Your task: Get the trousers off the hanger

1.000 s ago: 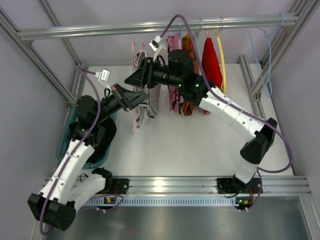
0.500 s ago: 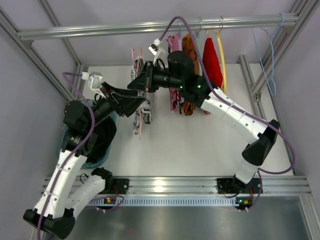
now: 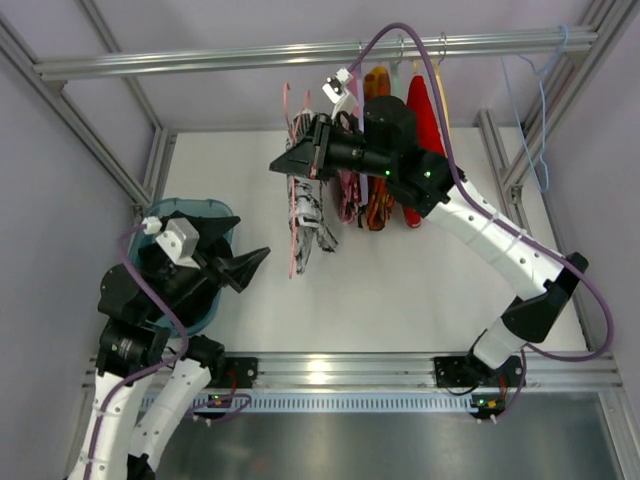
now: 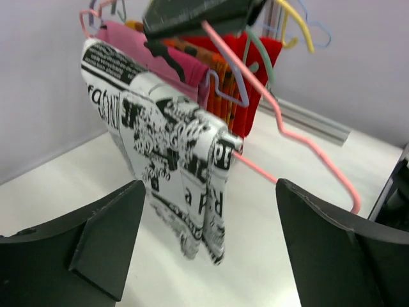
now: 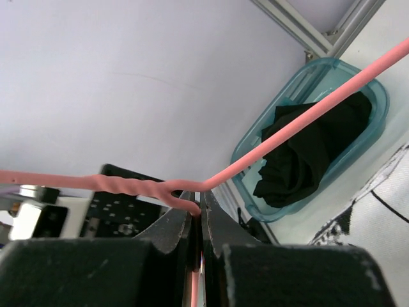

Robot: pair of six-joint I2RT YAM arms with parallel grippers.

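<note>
The trousers (image 3: 306, 212), white with black newsprint, hang folded over the bar of the hanger (image 3: 293, 262), a thin salmon-pink wire. My right gripper (image 3: 288, 162) is shut on the hanger's wire just below its twisted neck (image 5: 199, 206), holding it off the rail. In the left wrist view the trousers (image 4: 169, 144) hang a short way ahead, and the pink hanger (image 4: 289, 135) juts out to their right. My left gripper (image 3: 256, 262) is open and empty, low at the left and apart from the trousers, with its fingers (image 4: 99, 233) spread wide.
A teal bin (image 3: 222, 212) holding a black cloth (image 5: 307, 153) sits at the left under my left arm. Red, orange and pink garments (image 3: 385, 185) hang from the rail (image 3: 200, 58), with a yellow hanger (image 3: 441, 110) and a pale blue one (image 3: 541, 110) to the right.
My left gripper has opened and drawn back down-left, away from the trousers. The right gripper has shut on the hanger and shifted it a little to the right.
</note>
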